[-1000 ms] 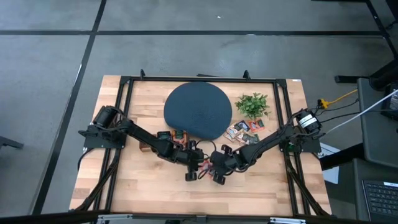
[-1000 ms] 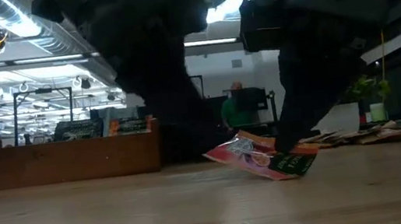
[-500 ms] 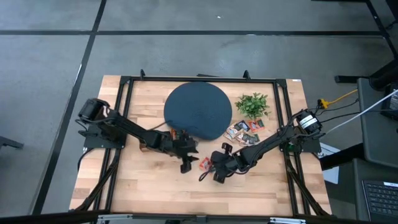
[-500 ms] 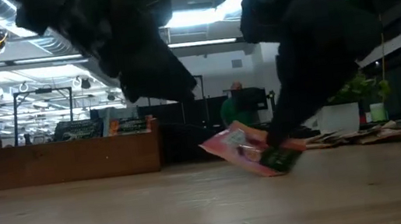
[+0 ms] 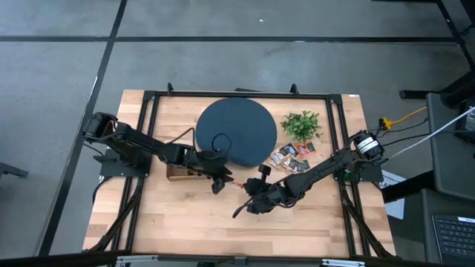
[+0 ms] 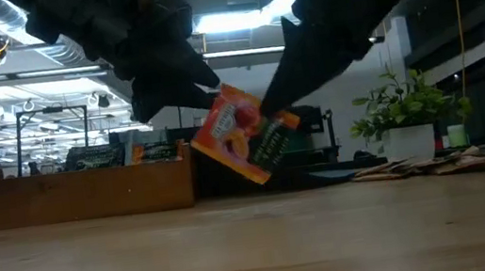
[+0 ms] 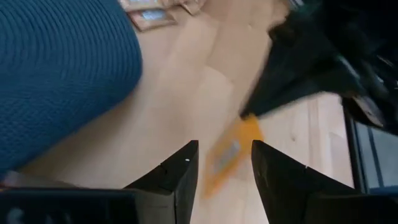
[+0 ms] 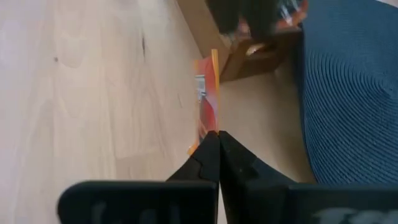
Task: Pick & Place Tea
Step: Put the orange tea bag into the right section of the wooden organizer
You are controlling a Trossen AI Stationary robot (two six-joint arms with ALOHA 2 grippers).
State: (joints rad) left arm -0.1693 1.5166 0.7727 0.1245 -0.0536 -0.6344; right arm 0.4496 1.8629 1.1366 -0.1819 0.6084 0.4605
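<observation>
One orange-red tea sachet (image 6: 244,133) is up in the air right now, tilted at an angle and clear of the wooden worktop (image 5: 178,215). It's pinched by one corner in the right gripper (image 8: 212,134), whose fingers (image 8: 202,163) are pressed together on it. In the right wrist view you see the sachet edge-on, sticking out past the fingertips, and in the high view that right gripper (image 5: 239,208) sits just in front of the round dark blue disc (image 5: 236,132), roughly mid-worktop.

The left gripper (image 5: 217,185) is close by, just beside the front-left edge of the disc, with its fingers (image 7: 175,180) spread apart and nothing between them. From its wrist camera the orange sachet (image 7: 230,152) shows beyond the gap between the fingers, hanging from the other arm's dark gripper. In the low view both dark arms come down from above, and the sachet sits between them.

Some of the other tea is in a loose pile of sachets (image 5: 292,157) lying flat on the worktop, just beside the right edge of the disc and right in front of the small green leafy plant (image 5: 301,124). There's also a small open wooden box of tea sachets on the worktop under the left arm, near the disc's left side. The low view also shows the plant in a white pot (image 6: 412,141) behind the pile.
</observation>
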